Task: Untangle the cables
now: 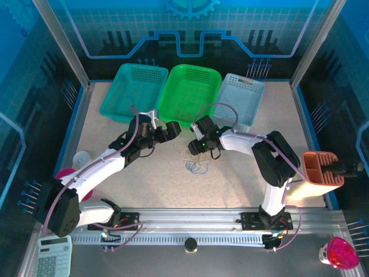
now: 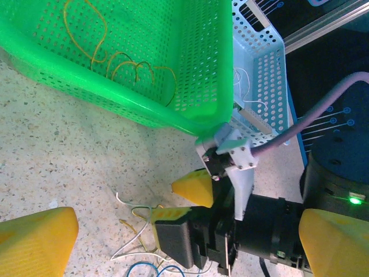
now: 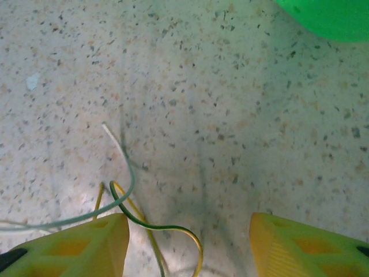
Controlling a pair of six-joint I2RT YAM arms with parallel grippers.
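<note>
Near the middle of the table (image 1: 230, 184), just before the green basket (image 2: 132, 101), the cables (image 1: 196, 165) lie in a small loose clump under the right claw (image 1: 199, 151), its jaws partly apart and holding nothing; the left claw (image 1: 168, 131) hangs beside it, spread wide. Best to pinch one strand only, the white cord (image 3: 122, 153), whose free end points toward the far edge, and draw it along its own length. Overall the clump shows no clear long axis.

cables (image 1: 196, 166): white, blue, yellow-green
middle basket (image 2: 115, 95): green, perforated
table (image 3: 230, 115): speckled beige, I'd say
right hand (image 3: 187, 231) fingers (image 3: 75, 245): yellow
</note>
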